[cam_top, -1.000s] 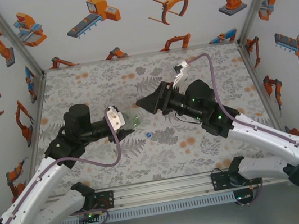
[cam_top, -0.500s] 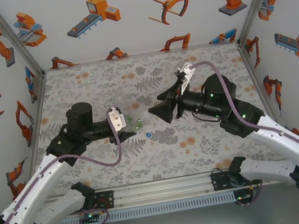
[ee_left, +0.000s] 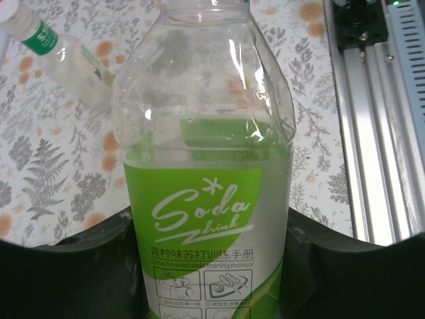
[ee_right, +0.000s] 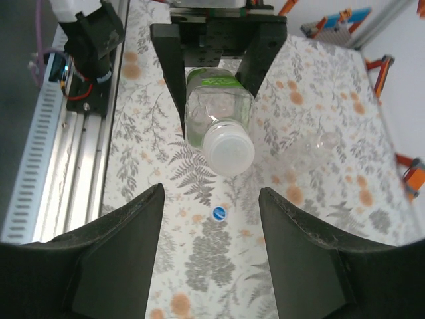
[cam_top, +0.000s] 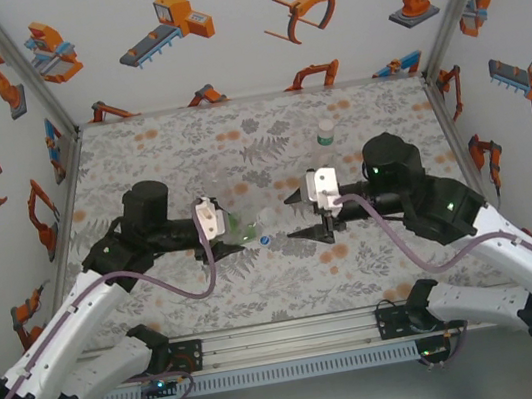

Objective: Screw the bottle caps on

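Swung down from its raised tilt, the right gripper (cam_top: 297,218) now points left at the centre of the overhead view, jaws apart and empty. Just beyond its fingertips is the white cap (ee_right: 228,149), sitting on the neck of the labelled bottle (ee_left: 206,219). The left gripper (cam_top: 233,230) clamps that bottle and holds it level. A blue cap (ee_right: 219,212) lies loose underneath. Gripping and twisting the white cap looks next.

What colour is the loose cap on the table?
Blue; the cap shows best in the right wrist view.
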Controlling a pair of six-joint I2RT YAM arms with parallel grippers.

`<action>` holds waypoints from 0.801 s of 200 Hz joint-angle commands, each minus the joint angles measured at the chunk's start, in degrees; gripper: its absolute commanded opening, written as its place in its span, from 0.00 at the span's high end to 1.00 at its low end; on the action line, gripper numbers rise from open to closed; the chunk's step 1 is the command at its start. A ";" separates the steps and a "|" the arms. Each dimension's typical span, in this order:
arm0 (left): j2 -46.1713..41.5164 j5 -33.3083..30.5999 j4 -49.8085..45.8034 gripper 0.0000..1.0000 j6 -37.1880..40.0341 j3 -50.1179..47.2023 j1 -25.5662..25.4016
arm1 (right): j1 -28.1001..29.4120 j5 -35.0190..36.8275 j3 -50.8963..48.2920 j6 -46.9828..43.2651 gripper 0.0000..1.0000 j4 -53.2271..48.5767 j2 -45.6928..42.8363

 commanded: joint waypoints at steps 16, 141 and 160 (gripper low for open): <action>0.29 5.54 -2.45 1.00 2.73 2.09 -0.38 | -0.18 -5.22 4.27 -8.89 0.44 -3.05 3.59; 0.35 5.87 -2.57 1.00 2.88 2.36 -0.65 | -0.10 -10.75 8.05 -8.17 0.53 -2.81 10.29; 0.22 5.89 -2.58 1.00 2.84 2.42 -0.63 | -0.14 -10.68 7.89 -7.98 0.54 -2.53 10.35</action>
